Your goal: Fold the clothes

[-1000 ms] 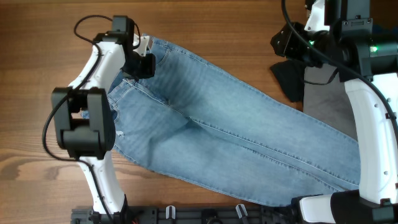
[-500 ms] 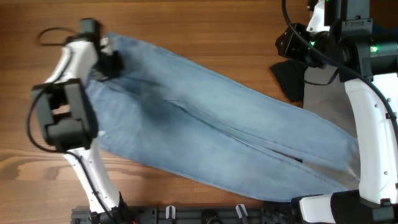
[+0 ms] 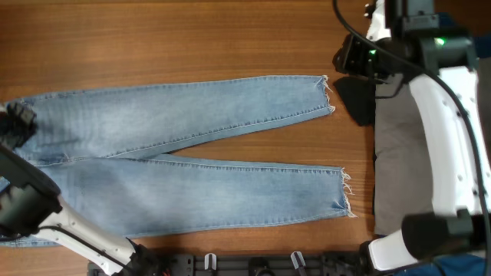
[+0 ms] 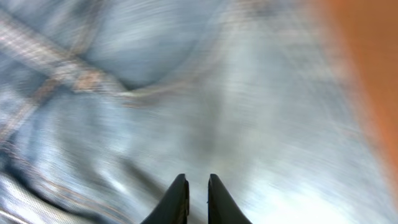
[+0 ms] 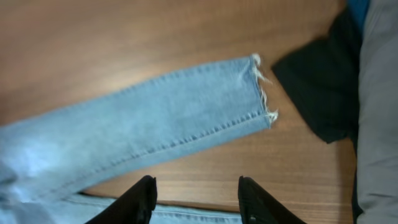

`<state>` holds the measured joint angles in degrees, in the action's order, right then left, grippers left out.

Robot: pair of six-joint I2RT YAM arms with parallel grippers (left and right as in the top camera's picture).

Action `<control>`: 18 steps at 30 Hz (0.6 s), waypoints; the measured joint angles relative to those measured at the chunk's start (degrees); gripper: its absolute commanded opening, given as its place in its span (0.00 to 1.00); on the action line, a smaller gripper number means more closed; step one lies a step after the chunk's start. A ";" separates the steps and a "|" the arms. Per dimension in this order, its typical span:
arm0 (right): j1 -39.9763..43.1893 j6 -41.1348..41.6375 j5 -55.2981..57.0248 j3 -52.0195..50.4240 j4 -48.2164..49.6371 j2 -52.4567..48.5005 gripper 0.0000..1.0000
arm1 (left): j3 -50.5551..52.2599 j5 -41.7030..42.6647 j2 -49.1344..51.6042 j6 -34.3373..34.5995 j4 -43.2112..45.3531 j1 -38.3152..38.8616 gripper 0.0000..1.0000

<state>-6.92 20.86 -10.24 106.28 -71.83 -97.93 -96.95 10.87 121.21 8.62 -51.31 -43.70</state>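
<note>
Roughly flat, the jeans (image 3: 192, 161) are spread across the table (image 3: 192, 38) in the overhead view. The waist end is at the left edge of the frame & both legs run out to the right, w/ a thin wedge of wood showing between them. The upper hem (image 3: 326, 93) is seen at centre-right and the lower hem (image 3: 345, 192) at lower right, both frayed.

Handling, as judged: denim is soft but dense & fairly heavy, so it's expected to drape and drag rather than slide. Nothing fragile. It is best taken by pinching thick edges, i.e. hem corners or the waist, since a single flat layer mid-leg would be hard to lift off the wood.

Left gripper (image 4: 198, 199): the fingers are nearly together over blurred denim at the waist end; whether cloth is pinched can't be told. Right gripper (image 5: 200, 198): the fingers are held wide apart w/ nothing between them, hovering near the upper hem.

Nearby, a dark cloth (image 3: 355, 101) lies just right of the upper hem, not touching it, & a grey cloth (image 3: 399, 161) is laid along the right side. Either could be snagged if a hem is grabbed carelessly. Folding the legs leftward isn't blocked by anything seen.
</note>
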 measured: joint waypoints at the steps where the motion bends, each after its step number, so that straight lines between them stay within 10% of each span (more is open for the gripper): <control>1: 0.00 -0.26 -0.26 0.02 -0.42 -1.33 0.33 | 0.00 0.70 -1.99 -0.55 -0.22 1.33 0.15; 6: -0.46 -1.64 -3.80 0.00 -1.22 -12.35 0.12 | -0.09 3.17 -11.41 -4.57 -4.46 10.75 0.13; 18: -1.40 -1.03 -7.69 0.00 8.39 -34.45 0.05 | -0.07 3.15 -12.35 -7.48 -13.31 25.44 0.24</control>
<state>-8.32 19.84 -17.93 106.28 -63.44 -132.38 -97.01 14.02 108.86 1.15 -64.62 -18.26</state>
